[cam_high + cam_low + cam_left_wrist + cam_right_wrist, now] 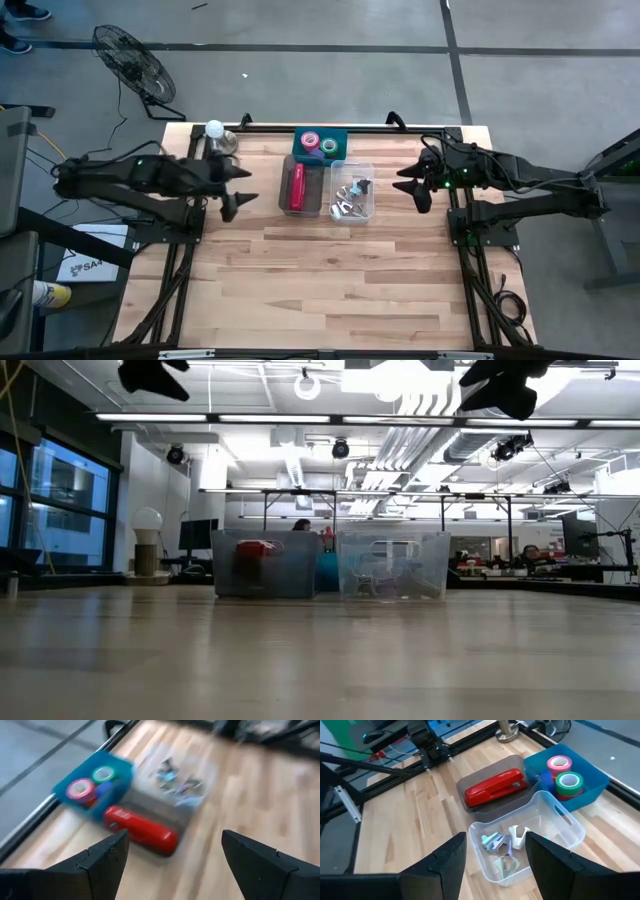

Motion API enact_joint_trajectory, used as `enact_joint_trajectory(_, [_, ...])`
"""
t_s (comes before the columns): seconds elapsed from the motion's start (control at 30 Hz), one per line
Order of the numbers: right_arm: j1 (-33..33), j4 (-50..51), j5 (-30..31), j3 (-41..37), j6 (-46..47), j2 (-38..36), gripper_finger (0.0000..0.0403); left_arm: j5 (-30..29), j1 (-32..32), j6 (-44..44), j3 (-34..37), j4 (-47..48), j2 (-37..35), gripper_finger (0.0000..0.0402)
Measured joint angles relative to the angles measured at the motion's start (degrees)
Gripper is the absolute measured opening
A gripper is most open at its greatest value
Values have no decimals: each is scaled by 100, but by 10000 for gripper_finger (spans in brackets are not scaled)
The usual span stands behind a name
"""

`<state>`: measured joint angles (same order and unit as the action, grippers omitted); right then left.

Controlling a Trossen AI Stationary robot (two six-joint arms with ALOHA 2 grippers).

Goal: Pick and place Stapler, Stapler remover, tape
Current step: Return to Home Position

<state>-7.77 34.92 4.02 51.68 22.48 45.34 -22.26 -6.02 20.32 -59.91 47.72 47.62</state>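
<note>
My fingers (447, 862) are black. The stapler (495, 789) is glossy red against its smoky grey bin (487, 769). Pink tape (559, 764) and green tape (569, 782) sit in a bright blue bin (596, 781). The clear bin (565, 820) shows silvery metal. The desk (420, 820) is pale, wood-grained planks.

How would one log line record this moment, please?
stapler in dark bin | tape in blue bin | staple removers in clear bin | left gripper open, left side | right gripper open, right side

Grey floor (320, 75) with a floor fan (128, 55), tall windows (65, 500), ceiling strip lights (250, 417), globe lamp (147, 520)
</note>
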Motion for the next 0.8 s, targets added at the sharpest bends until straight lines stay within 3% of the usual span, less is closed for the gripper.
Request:
enact_joint_trajectory(0.2, [2, 0, -151, 0, 185, 0, 195, 373, -2, -60, 1428, -1215, -1487, 312])
enact_joint_trajectory(0.57, [9, -34, -500, 0, 211, 0, 195, 575, 0, -204, 3066, -1580, -3941, 312])
enact_joint_trajectory(0.7, [153, -672, -465, -6, -57, 0, 195, 654, 0, -60, 3567, -1607, -4673, 312])
enact_joint_trajectory(0.8, [351, -1715, -454, -305, -351, -44, 195, 766, 0, -33, 3868, -1811, -4722, 312])
